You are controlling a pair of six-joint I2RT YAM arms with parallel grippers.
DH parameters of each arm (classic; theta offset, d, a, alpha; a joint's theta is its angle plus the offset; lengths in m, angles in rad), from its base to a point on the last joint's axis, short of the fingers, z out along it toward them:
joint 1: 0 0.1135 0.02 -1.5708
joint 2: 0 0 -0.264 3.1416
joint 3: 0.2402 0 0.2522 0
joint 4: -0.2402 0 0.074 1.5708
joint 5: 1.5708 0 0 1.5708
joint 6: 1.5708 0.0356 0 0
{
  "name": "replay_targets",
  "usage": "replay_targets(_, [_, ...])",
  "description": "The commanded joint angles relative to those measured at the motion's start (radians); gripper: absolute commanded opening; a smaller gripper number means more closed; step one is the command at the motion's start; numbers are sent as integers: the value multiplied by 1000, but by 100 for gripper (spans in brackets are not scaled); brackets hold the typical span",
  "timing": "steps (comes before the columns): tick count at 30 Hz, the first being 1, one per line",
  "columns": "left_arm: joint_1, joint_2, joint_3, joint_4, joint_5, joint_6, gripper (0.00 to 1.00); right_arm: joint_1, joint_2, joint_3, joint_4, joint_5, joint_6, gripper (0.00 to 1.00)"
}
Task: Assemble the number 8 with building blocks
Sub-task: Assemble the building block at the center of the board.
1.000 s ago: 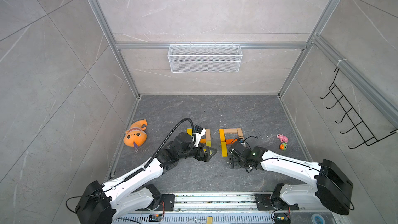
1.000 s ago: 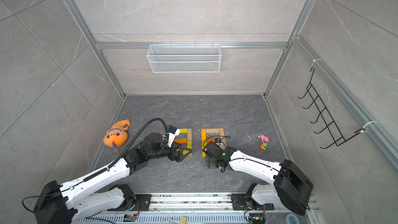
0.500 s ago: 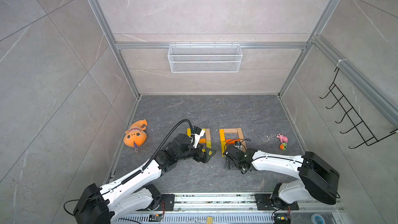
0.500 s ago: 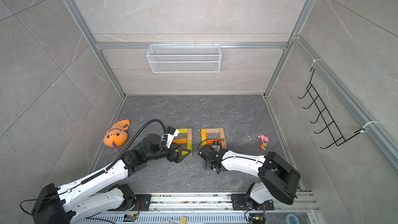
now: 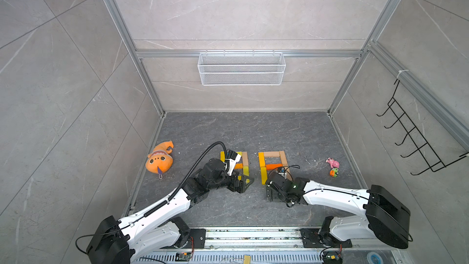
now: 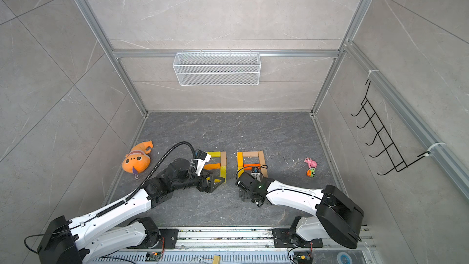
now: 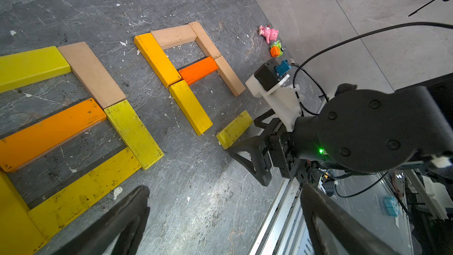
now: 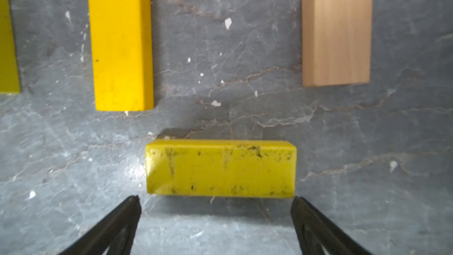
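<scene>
**Right tool spread behind the last yellow block; only the arm behind it has shifted**

My right tool (image 8: 216,199) stands spread and pinches nothing. The loose yellow block (image 8: 220,168) lies flat and crosswise on the tabletop (image 5: 241,133), just ahead of the fingertips (image 8: 132,207) and clear of both. Beyond it are the ends of the yellow bar (image 8: 121,40) and the tan bar (image 8: 335,28), the two lower legs of the right-hand figure (image 5: 272,154). The loose block sits near those ends but apart from them, so the bottom of that figure is not yet closed.

Against a second ago, this tool hangs at nearly the same spot in both top views. The change is in the arm behind it. Its big black joint (image 5: 387,214) had swung inward half a second ago and now stands further out again. I cannot tell whether the loose block has moved, because my wrist hides it from above.

My left tool (image 7: 224,190) is also spread and empty. It hangs over the tabletop at the near edge of the left-hand figure (image 5: 245,160), where it was a second ago. Both figures and the orange plush toy (image 5: 159,160) lie as before.
</scene>
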Motion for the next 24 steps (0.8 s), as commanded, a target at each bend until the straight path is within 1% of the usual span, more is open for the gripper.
replay_targets(1, [-3,-6,3,26,10,4,99,22,-29,-10,-52,-1,2,99])
replay_targets(3, [-3,-10,3,22,9,4,99,38,-39,-10,-68,-1,18,99])
replay_targets(5, [-2,-16,0,21,6,4,99,52,-51,-14,-78,-2,35,91])
replay_targets(6, [-3,-17,0,22,5,5,99,54,-56,-19,-75,-6,40,85])
replay_targets(8, [-3,-19,-3,23,2,3,99,55,-68,-33,-63,-12,55,68])
replay_targets(10, [-3,-17,-3,22,3,3,99,55,-65,-38,-63,-2,69,56])
replay_targets(11, [-2,-17,-3,22,3,3,99,55,-59,-39,-60,0,73,51])
replay_targets(19, [-2,-19,-2,21,2,3,99,53,46,-18,-22,-3,74,46])
replay_targets(24, [-3,-15,-4,24,0,2,99,18,74,-16,19,-9,77,44])
